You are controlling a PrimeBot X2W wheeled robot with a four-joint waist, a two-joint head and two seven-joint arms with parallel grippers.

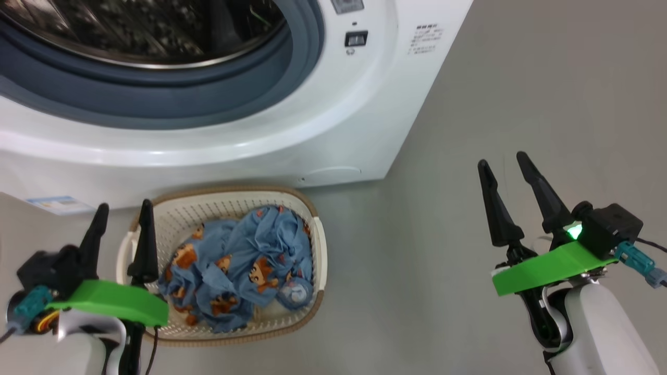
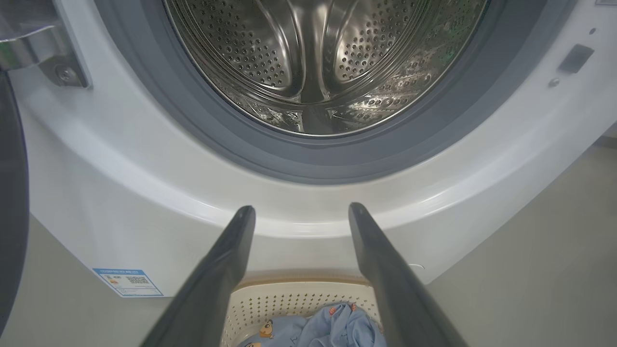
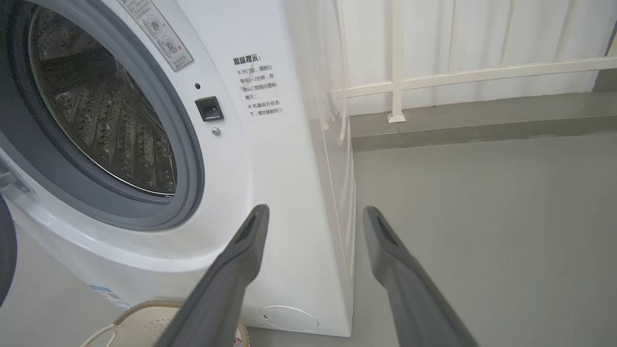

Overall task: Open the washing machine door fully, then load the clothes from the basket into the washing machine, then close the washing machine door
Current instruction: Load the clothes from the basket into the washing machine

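Washing machine [image 1: 338, 130]: the porthole is uncovered. The steel perforated drum [image 2: 318, 62] is exposed, and a grey-blue gasket [image 1: 156, 99] rings the opening. A small blue label [image 2: 127, 282] sits low on the front panel, left of the basket.

Door [image 2: 10, 202]: swung out on the machine's left side. A strip of its dark rim shows at the left edge of the left wrist view, below the metal hinge [image 2: 43, 53]. How far it is swung cannot be judged.

Basket [image 1: 319, 245]: on the grey floor [image 1: 521, 78], just beside the machine's lower front panel and below the porthole.

Clothes [image 1: 245, 265]: a crumpled light blue bundle with orange-brown cartoon figures. It lies inside the basket, toward its near and right part. The perforated far wall is bare.

Left end effector [image 1: 124, 204]: jaws wide, holding nothing, fingers pointing toward the machine. In the head view it sits at the basket's left end, with one finger overlapping the rim there. Whether it touches the rim cannot be told. Its wrist view frames the basket's far wall between the two fingers.

Right end effector [image 1: 501, 159]: jaws wide, empty. It hangs over bare floor, well apart from the basket on its right, off the machine's right front corner. Its wrist view looks past the machine's right side to a white railing [image 3: 434, 77].
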